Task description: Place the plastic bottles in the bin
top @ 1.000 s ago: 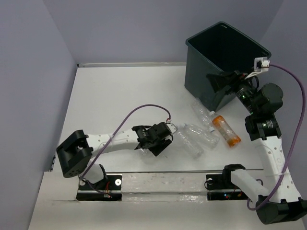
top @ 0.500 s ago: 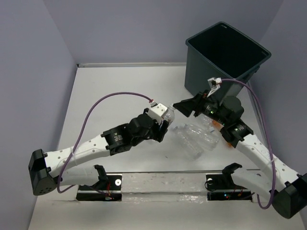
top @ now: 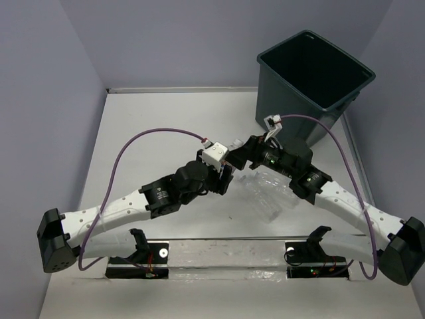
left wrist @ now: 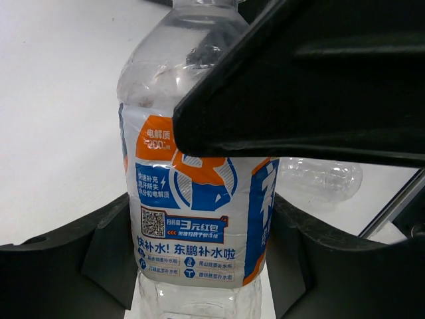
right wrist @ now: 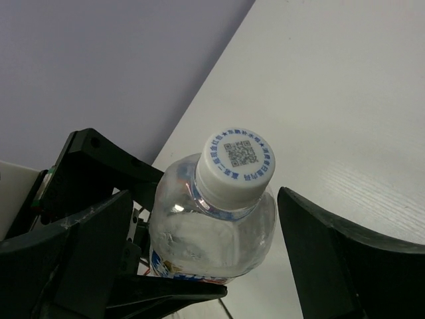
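A clear plastic bottle (left wrist: 192, 199) with a white cap (right wrist: 238, 159) and a blue-and-orange label is held upright above the table. My left gripper (left wrist: 202, 266) is shut on its lower body, near the table's middle in the top view (top: 228, 169). My right gripper (right wrist: 212, 252) is open, with its fingers (right wrist: 345, 259) on either side of the bottle's shoulder and a gap on each side. In the top view it (top: 243, 151) meets the left gripper. The dark grey-green bin (top: 282, 109) stands at the back right.
Crumpled clear bottles (top: 272, 196) lie on the table under the right arm; one shows in the left wrist view (left wrist: 319, 178). Purple cables loop over both arms. A wall runs along the table's far edge.
My left arm has stretched out and raised the labelled bottle toward the table's middle. My right arm has swung down from the bin and moved left until its open fingers flank the bottle's top.
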Motion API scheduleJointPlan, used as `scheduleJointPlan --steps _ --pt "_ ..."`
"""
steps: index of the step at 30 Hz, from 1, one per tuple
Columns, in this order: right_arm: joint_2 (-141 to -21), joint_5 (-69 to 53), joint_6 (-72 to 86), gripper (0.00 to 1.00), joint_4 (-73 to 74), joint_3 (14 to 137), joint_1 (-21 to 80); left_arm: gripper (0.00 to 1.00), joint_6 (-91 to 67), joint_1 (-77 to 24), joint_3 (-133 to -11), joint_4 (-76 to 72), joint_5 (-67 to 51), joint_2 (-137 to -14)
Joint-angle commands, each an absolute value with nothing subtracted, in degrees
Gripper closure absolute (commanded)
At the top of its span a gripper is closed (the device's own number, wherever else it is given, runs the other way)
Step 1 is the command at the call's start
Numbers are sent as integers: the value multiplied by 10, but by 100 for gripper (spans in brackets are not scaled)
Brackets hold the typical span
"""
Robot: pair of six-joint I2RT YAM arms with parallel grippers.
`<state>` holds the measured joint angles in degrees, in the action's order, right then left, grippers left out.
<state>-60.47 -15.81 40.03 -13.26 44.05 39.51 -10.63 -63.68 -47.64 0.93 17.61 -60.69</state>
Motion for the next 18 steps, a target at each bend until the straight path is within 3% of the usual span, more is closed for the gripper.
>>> scheduleJointPlan --steps 1,4,5,7,9,13,18 --pt "-614 -136 389 12 -157 453 412 27 -116 -639 -468 -58 194 -577" --pt "-614 -113 386 34 -163 460 412 21 -129 -638 -465 -58 206 -571" --pt "-613 -105 384 47 -163 461 412 19 -132 -638 -463 -59 207 -569" --pt "-610 -77 374 66 -170 470 412 12 -141 -638 -459 -60 211 -563" --pt "-610 -56 361 78 -170 482 412 1 -146 -638 -455 -60 213 -551" --pt "-618 20 281 82 -153 540 412 1 -160 -638 -443 -51 221 -526" --pt "-645 109 153 85 -118 704 369 1 -220 -638 -409 -45 220 -482"
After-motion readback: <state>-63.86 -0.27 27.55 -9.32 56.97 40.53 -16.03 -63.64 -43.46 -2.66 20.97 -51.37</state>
